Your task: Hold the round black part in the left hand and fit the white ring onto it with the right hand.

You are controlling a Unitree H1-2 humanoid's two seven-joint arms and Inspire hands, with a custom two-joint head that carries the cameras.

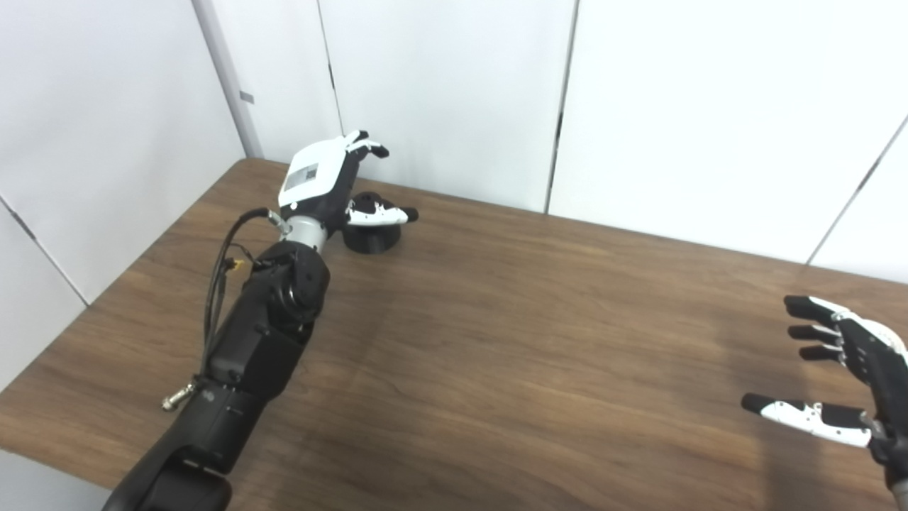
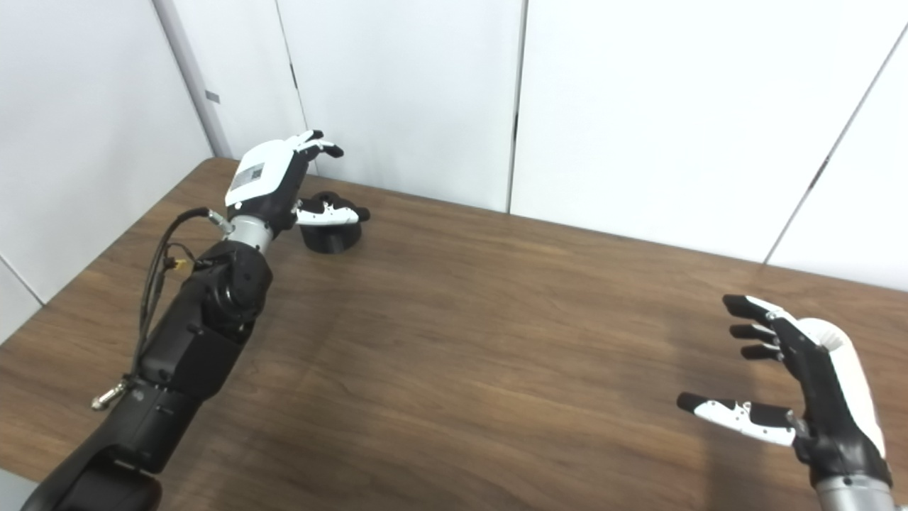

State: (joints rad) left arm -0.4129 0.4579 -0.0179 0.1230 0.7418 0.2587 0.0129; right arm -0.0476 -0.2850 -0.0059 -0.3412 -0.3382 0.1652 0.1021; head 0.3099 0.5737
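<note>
The round black part [image 1: 372,240] stands on the wooden table [image 1: 496,341] at the far left, near the wall. My left hand [image 1: 328,179] hovers just left of and above it, fingers spread and open; its thumb crosses in front of the part's top, and I cannot tell if it touches. My right hand [image 2: 801,383] is at the lower right, held above the table, fingers apart and holding nothing. No white ring shows in either view.
White wall panels [image 1: 454,92] stand close behind the table's far edge. The left arm [image 1: 262,333] stretches diagonally over the table's left side, with a black cable looping off its forearm.
</note>
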